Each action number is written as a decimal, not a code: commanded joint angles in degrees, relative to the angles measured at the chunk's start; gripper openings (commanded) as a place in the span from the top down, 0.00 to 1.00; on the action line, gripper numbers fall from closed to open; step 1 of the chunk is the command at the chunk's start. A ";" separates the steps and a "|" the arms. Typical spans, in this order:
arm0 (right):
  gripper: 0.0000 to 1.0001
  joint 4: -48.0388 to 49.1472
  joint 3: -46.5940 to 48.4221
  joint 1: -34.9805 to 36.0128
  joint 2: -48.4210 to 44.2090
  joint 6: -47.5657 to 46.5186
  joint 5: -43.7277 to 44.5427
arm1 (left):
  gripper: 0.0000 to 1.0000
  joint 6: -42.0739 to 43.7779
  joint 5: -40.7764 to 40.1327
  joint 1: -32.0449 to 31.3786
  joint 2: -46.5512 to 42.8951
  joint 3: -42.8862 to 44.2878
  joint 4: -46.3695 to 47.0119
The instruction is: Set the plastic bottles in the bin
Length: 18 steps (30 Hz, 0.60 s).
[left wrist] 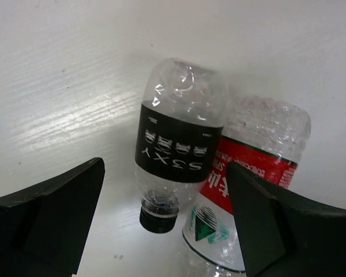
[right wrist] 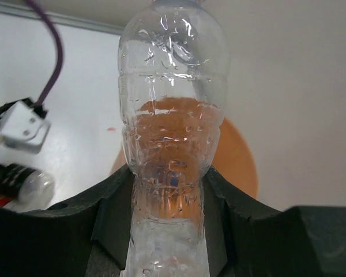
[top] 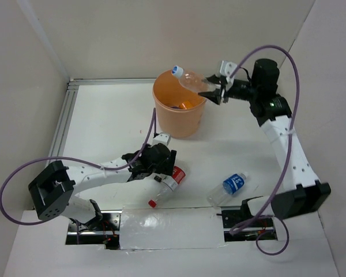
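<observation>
The orange bin [top: 179, 118] stands at the back middle and holds some bottles. My right gripper [top: 214, 91] is shut on a clear, label-less bottle [top: 191, 82] with a blue cap, holding it tilted over the bin's rim. In the right wrist view that bottle [right wrist: 170, 104] sits between my right gripper's [right wrist: 168, 202] jaws, with the bin [right wrist: 239, 158] behind it. My left gripper [top: 166, 167] is open, low over two bottles lying side by side: a dark-label bottle [left wrist: 179, 144] between the jaws of the left gripper [left wrist: 164, 173] and a red-label bottle [left wrist: 248, 179] [top: 172, 180]. A blue-label bottle [top: 230, 186] lies to the right.
White enclosure walls stand at the left, back and right. An aluminium rail [top: 66, 115] runs along the table's left edge. Purple cables loop from both arms. A taped clear sheet [top: 167, 228] covers the near edge between the arm bases.
</observation>
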 commanded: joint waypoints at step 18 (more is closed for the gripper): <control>0.00 5.67 18.23 4.42 18.79 9.97 3.48 | 0.16 2.78 3.73 2.44 11.00 4.32 7.73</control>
